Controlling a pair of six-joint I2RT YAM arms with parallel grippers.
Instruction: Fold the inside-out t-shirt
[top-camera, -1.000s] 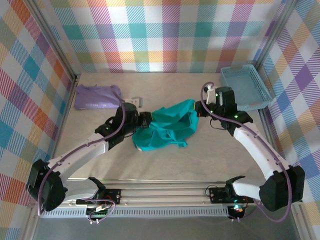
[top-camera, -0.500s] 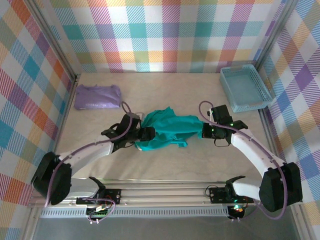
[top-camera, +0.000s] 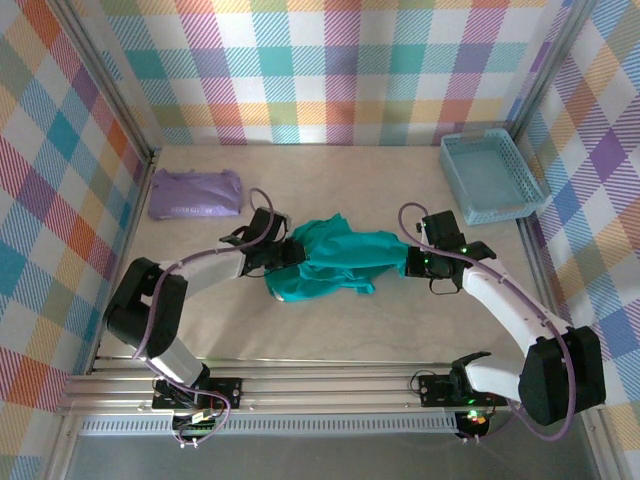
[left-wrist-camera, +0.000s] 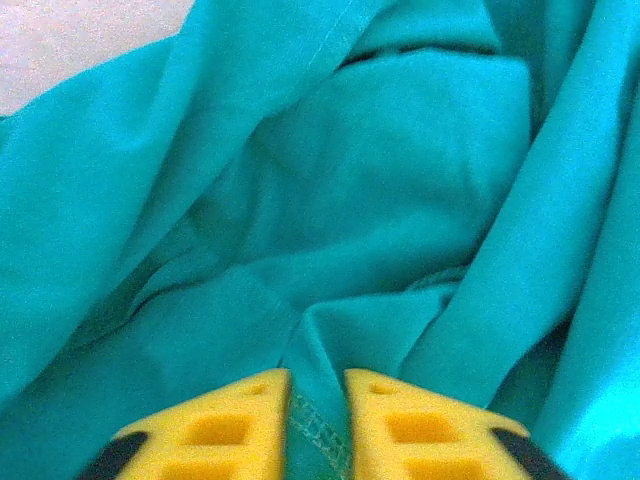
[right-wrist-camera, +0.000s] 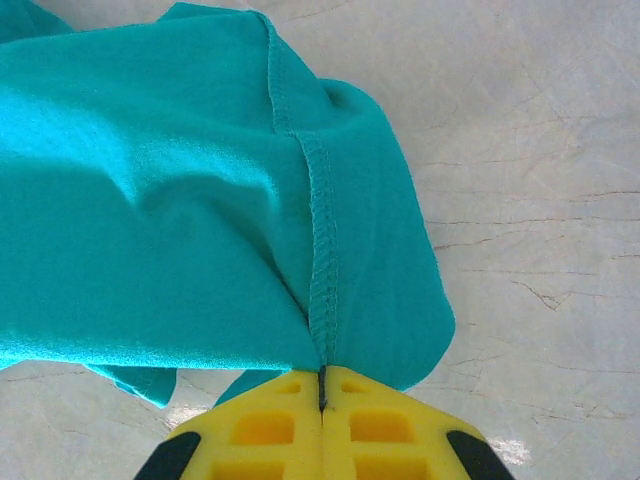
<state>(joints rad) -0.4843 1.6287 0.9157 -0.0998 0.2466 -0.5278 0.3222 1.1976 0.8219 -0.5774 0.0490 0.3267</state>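
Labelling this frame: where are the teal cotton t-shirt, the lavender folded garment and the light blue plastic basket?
teal cotton t-shirt (top-camera: 335, 262), top view, bunched middle.
lavender folded garment (top-camera: 195, 193), top view, centre.
light blue plastic basket (top-camera: 492, 178), top view, bare floor.

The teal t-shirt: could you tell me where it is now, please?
In the top view the t-shirt lies bunched on the table between the left gripper and the right gripper, only the right one shut on its fabric.

Between our left claw (top-camera: 296, 254) and right claw (top-camera: 407, 262), the bunched teal t-shirt (top-camera: 345, 260) blocks a straight pass; only the right claw pinches its cloth. Past the claws, toward the plaid back wall (top-camera: 330, 80), we see open surface (top-camera: 340, 185). Outward of the left claw lies the lavender folded garment (top-camera: 195, 193); beyond and outward of the right claw, the light blue basket (top-camera: 488, 175).
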